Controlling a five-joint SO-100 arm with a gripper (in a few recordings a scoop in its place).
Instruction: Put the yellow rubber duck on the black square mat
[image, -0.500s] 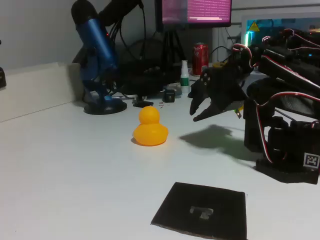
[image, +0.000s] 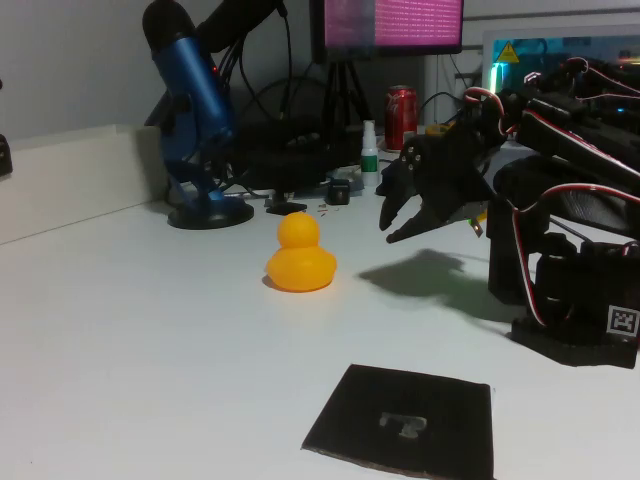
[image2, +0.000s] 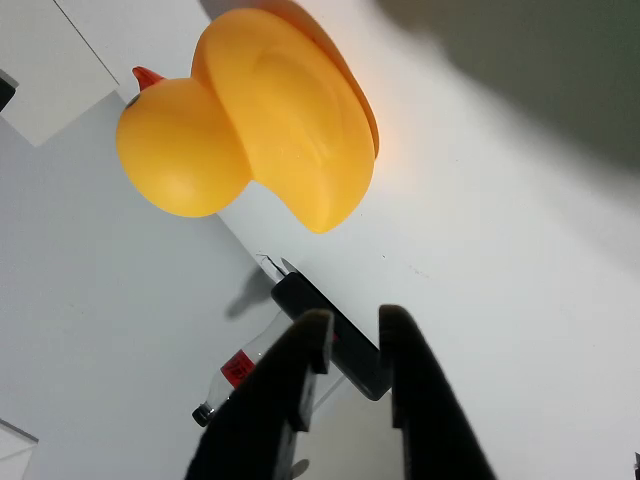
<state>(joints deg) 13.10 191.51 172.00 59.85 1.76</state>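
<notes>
The yellow rubber duck (image: 300, 258) stands upright on the white table (image: 150, 350), left of centre in the fixed view. In the wrist view the duck (image2: 270, 120) lies ahead of my fingertips, well apart from them. My black gripper (image: 388, 230) hangs in the air to the right of the duck, its tips pointing down and left. In the wrist view the gripper (image2: 352, 318) is open by a narrow gap, with nothing between its fingers. The black square mat (image: 405, 420) lies flat at the table's front edge, with a pale grey mark at its centre.
A blue microphone (image: 195, 110) on a round base stands behind the duck on the left. A red can (image: 401, 115), a small white bottle (image: 369, 150) and cables crowd the back. My arm's base (image: 575, 300) stands at the right.
</notes>
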